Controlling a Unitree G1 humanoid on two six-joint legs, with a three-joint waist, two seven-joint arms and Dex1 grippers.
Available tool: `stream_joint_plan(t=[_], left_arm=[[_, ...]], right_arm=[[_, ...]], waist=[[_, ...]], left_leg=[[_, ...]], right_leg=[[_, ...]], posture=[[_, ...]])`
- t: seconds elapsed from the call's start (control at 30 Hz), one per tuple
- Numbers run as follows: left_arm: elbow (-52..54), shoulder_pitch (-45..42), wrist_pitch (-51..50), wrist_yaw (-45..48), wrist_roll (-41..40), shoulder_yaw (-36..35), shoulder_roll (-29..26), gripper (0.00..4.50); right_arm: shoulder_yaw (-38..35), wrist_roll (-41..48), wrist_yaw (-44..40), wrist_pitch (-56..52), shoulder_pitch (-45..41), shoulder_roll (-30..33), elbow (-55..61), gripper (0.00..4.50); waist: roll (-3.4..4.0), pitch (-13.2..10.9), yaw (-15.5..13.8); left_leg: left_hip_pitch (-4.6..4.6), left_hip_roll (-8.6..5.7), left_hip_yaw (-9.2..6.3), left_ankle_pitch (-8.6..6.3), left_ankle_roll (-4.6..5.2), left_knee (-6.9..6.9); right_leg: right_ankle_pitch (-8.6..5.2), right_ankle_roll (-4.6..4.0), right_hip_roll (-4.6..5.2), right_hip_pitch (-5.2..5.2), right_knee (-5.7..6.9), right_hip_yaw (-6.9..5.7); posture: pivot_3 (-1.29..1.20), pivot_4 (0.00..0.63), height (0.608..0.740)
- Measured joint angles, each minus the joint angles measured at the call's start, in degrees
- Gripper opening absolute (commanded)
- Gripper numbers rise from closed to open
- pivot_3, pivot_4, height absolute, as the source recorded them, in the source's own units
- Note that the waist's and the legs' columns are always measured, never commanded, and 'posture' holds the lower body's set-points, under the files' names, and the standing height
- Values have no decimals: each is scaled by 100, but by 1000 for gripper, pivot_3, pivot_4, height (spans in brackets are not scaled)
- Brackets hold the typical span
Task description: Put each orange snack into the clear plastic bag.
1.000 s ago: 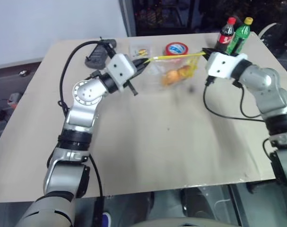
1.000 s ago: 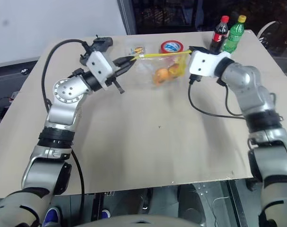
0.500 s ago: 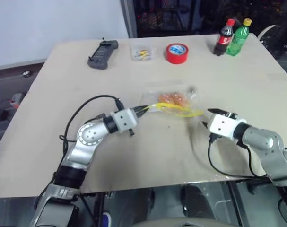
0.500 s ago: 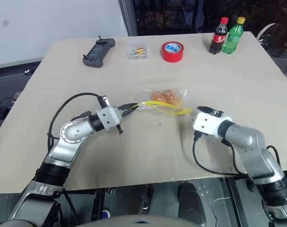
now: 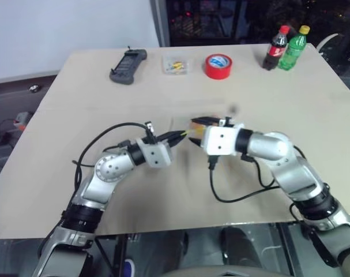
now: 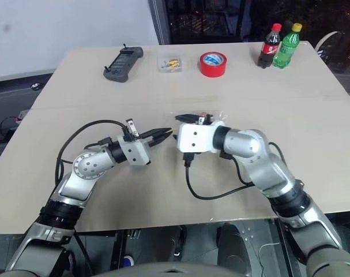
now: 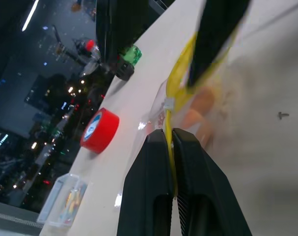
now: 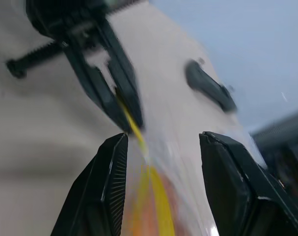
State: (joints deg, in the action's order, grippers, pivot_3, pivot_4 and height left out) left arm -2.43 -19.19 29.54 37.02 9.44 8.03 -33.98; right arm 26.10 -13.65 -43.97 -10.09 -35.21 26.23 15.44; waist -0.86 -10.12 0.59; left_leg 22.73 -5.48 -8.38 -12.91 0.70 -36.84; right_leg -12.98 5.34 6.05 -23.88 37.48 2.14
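Observation:
The clear plastic bag (image 7: 156, 113) lies on the table (image 5: 105, 104) at its middle. My left gripper (image 5: 179, 136) is shut on the bag's yellow seal strip (image 7: 177, 81). Two orange snacks (image 7: 202, 102) show inside the bag, just past that grip. My right gripper (image 5: 195, 122) stands open right beside the left one. Its fingers (image 8: 109, 191) straddle the yellow strip (image 8: 135, 129) without closing on it. In the head views the right hand covers most of the bag.
Along the far edge of the table stand a black handheld device (image 5: 127, 59), a small clear box (image 5: 175, 63), a red tape roll (image 5: 217, 65), a cola bottle (image 5: 274, 45) and a green bottle (image 5: 294, 44). Both arms' cables trail over the near half.
Both arms lowered the stretched bag to the table. The right gripper then opened, let go of the strip's far end and swung left to the left gripper. The left grip stayed shut.

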Motion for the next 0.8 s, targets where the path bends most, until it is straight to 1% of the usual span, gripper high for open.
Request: stream_joint_plan(t=[0.03,0.07,0.13,0.17,0.2,0.37,0.8], left_arm=[[1,4,0,-7,2,-1,0,0],[7,6,0,-14,2,-1,1,0],[34,25,0,-57,4,-2,2,0],[70,39,-1,-84,4,-10,2,0],[84,39,-1,-95,4,-14,2,0],[174,125,-5,-114,10,-15,-4,0],[180,133,-5,-125,10,-24,-16,0]], right_arm=[[53,-85,0,125,-74,-39,-202,2342],[77,-142,1,189,-139,-66,-351,2108],[100,-216,-6,323,-247,-71,-562,1505],[101,-250,-30,406,-272,-64,-630,921],[101,-271,-42,429,-273,-68,-664,623],[95,-365,-67,654,-285,-62,-795,623],[46,-412,-136,662,-288,1,-810,623]], waist=[[0,0,6],[0,0,18],[0,0,25],[0,0,27],[0,0,28],[1,0,42],[1,0,41]], left_leg=[[3,-1,1,0,-1,0],[3,-2,1,0,-1,2],[3,1,1,0,-1,9],[3,3,2,0,-1,15],[4,4,3,1,-1,18],[2,6,4,0,-1,24],[2,6,5,0,0,24]], right_leg=[[0,0,0,-1,-5,0],[0,0,0,-3,-7,1],[0,0,-2,-7,-8,1],[0,0,-3,-13,-8,1],[0,0,-3,-14,-8,1],[0,0,-5,-16,-7,2],[0,0,-5,-16,-6,2]], posture=[[0,150,740],[0,150,740],[0,150,740],[0,150,740],[0,150,740],[0,150,740],[0,150,740]])
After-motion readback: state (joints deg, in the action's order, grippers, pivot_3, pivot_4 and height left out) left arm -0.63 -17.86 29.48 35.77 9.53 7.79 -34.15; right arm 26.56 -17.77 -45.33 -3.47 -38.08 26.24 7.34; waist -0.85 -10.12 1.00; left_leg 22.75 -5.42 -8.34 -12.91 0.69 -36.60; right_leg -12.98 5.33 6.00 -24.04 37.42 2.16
